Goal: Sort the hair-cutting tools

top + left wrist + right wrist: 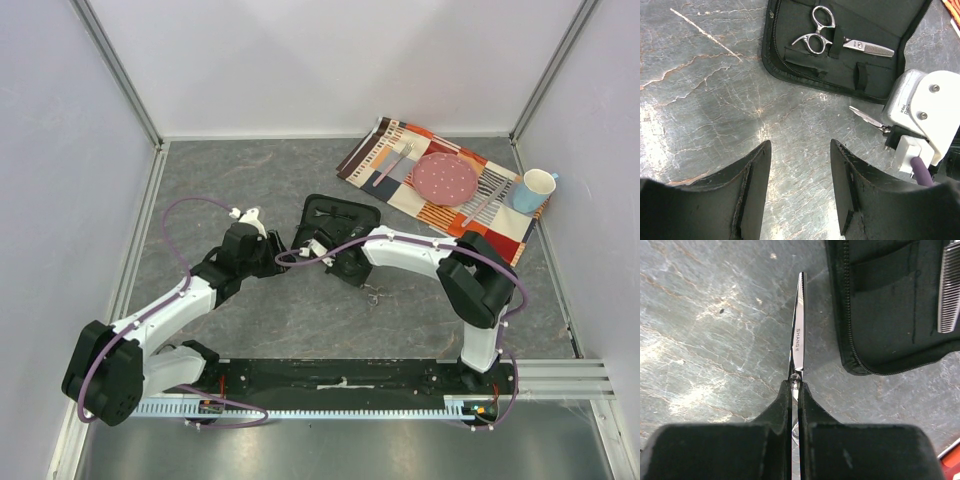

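My right gripper point(795, 385) is shut on a slim silver scissors point(798, 330) at its pivot, blades closed and pointing ahead just above the grey table, in front of the open black case point(885, 315). In the top view the gripper point(352, 272) hangs at the case's point(335, 215) near edge, ring handles point(375, 293) sticking out. A second silver scissors point(825, 37) lies strapped inside the case point(865, 75). My left gripper point(800, 145) is open and empty over bare table, left of the case point(278, 252). The held blade tip point(865, 117) shows beside it. No black hair clips are in view.
A patterned placemat point(380, 150) at the back right carries a pink plate point(445, 178), a fork point(392, 165), a knife point(485, 200) and a blue-and-white cup point(533, 190). White walls close the table on three sides. The two wrists are close together.
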`<state>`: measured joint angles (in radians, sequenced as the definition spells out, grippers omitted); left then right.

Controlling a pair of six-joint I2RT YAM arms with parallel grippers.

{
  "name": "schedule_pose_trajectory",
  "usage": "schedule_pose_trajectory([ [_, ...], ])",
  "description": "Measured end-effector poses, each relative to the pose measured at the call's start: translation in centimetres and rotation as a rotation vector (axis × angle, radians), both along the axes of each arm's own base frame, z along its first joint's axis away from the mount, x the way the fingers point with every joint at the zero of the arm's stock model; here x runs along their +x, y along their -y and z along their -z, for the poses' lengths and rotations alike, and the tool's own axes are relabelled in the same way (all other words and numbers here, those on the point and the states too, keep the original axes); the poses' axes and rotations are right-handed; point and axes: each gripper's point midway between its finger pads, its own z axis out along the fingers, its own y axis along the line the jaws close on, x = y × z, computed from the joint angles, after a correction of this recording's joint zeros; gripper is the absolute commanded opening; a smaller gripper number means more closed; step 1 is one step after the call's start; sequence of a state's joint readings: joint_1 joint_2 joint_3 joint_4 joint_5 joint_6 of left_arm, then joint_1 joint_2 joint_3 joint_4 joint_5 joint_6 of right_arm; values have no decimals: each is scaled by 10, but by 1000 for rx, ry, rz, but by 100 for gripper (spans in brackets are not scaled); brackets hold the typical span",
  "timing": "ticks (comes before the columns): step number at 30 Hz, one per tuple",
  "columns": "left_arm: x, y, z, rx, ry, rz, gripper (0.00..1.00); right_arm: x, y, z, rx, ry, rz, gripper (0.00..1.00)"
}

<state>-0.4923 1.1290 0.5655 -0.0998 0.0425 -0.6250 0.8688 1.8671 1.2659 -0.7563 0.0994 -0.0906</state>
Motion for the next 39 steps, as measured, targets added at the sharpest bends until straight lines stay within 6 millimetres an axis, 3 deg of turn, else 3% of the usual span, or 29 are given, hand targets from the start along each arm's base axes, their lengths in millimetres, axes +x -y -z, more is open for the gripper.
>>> schedule_pose_trajectory([
  [7,0,-2,-1,4,4,-6,57,12,5,-13,-24,58,22,0],
  [15,-2,-3,4,10,-7,-6,57,25,10,-61,15,163,54,0],
  [18,-3,-3,4,10,-7,-6,57,34,13,-67,16,189,77,0],
  [24,-6,-5,3,13,-11,-6,57,43,27,-62,-41,192,108,0],
  [39,-6,-5,-6,-1,11,-5,57,44,32,-20,-150,119,87,0],
])
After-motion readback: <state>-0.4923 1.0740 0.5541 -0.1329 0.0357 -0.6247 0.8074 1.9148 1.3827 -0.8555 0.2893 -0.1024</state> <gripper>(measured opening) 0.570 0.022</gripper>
